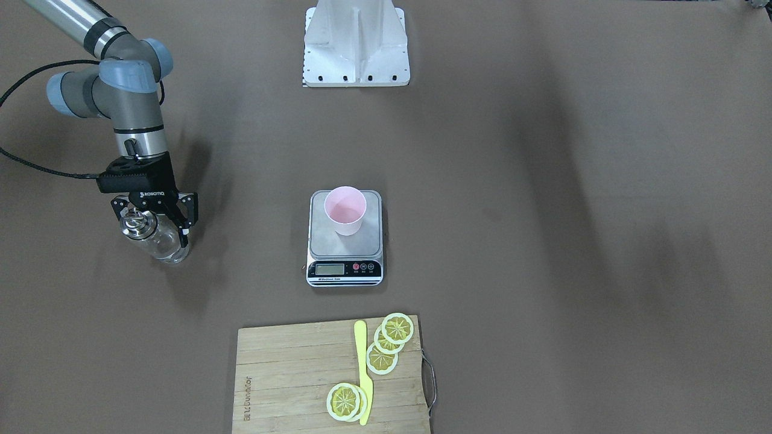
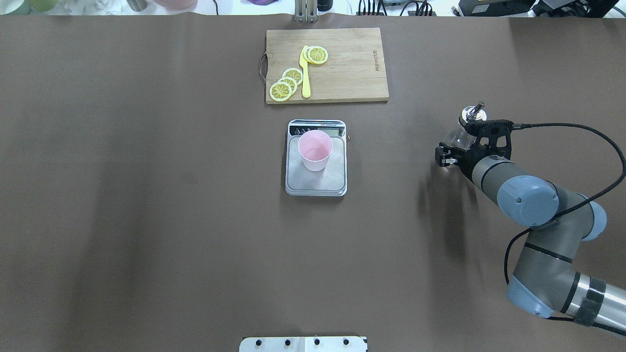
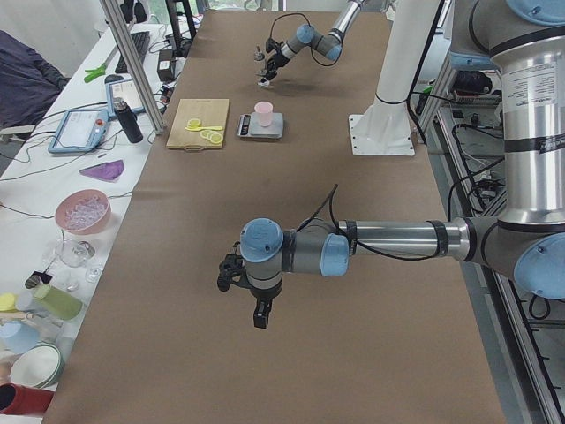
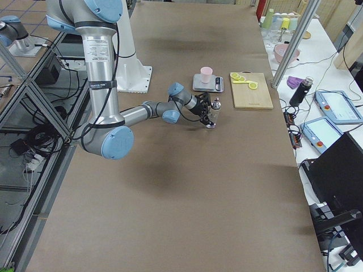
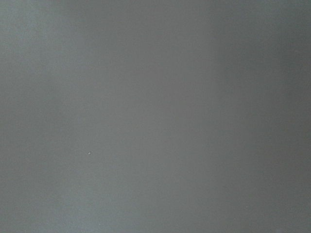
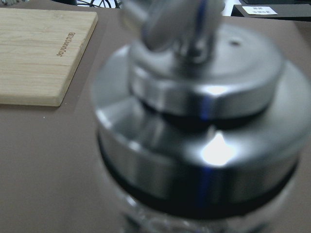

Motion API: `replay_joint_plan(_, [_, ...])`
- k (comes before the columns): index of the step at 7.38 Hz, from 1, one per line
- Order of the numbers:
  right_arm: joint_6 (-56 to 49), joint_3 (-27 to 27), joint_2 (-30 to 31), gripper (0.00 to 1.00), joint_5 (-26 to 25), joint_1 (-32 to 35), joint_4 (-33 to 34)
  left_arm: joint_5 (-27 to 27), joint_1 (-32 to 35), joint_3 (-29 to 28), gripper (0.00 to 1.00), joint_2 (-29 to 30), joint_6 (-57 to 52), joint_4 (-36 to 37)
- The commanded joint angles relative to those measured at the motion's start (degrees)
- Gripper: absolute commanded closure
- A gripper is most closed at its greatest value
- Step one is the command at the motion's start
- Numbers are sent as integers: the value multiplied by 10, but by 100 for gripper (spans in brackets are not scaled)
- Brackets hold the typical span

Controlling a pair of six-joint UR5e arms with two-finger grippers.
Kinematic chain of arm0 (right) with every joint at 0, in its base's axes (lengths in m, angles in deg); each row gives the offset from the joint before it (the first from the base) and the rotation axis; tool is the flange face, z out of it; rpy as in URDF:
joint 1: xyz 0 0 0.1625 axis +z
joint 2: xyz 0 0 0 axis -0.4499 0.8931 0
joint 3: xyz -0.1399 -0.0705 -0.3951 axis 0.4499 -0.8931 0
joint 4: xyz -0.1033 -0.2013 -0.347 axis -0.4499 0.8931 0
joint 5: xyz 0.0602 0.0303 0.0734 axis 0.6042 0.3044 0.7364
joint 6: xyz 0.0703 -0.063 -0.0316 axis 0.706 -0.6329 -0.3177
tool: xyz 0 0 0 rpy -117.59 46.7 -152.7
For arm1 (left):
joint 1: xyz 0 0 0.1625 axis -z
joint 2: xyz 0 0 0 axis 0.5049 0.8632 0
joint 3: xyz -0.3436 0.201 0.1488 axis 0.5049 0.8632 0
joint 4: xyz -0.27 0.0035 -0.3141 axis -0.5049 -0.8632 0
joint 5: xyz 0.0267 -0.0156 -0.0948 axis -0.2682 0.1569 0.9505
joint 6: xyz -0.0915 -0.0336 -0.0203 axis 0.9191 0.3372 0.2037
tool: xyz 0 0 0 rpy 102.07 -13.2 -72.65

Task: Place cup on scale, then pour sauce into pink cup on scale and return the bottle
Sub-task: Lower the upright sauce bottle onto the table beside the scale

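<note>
Now, cup (image 1: 345, 211): upright on scale (image 1: 371, 240), base inside the platform's edges, steel showing on both sides; mouth open upward.
Scale: mid-table, in line with the robot's base plate (image 1: 356, 66); display strip faces away from the robot, toward the board (image 1: 283, 374).
Scale-to-board gap: a narrow band of brown table (image 1: 543, 241) between display edge and board edge; not touching.
Bottle (image 1: 164, 246): on the robot's right, well apart from scale, brown table surface between them; metal cap and spout uppermost. Cannot tell if the base touches the table.
Right gripper (image 1: 154, 225): 2 fingers flank the bottle's body just under the cap, jaws closed on the glass. The wrist view is filled by the blurred cap, with a board corner beyond.
Left gripper (image 3: 259, 314): hangs over the table near the end on the robot's left, far from scale and board. It shows in the side view only, so cannot tell the jaw state. Its wrist view gives only a plain grey surface.
Board: by the table's operator-side edge, metal handle on 1 short edge; carries a yellow knife (image 1: 362, 367) and lemon slices (image 1: 398, 328) in 2 clusters.
</note>
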Motion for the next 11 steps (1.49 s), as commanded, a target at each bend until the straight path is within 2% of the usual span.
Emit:
replay_joint_plan(1, [0, -1, -1, 100, 0, -1, 0, 0, 0, -1, 1, 2, 0, 0])
replay_joint_plan(10, [1, -8, -7, 100, -1, -3, 0, 0, 0, -2, 1, 5, 0, 0])
replay_joint_plan(11, [0, -9, -7, 91, -1, -6, 0, 0, -1, -3, 1, 5, 0, 0])
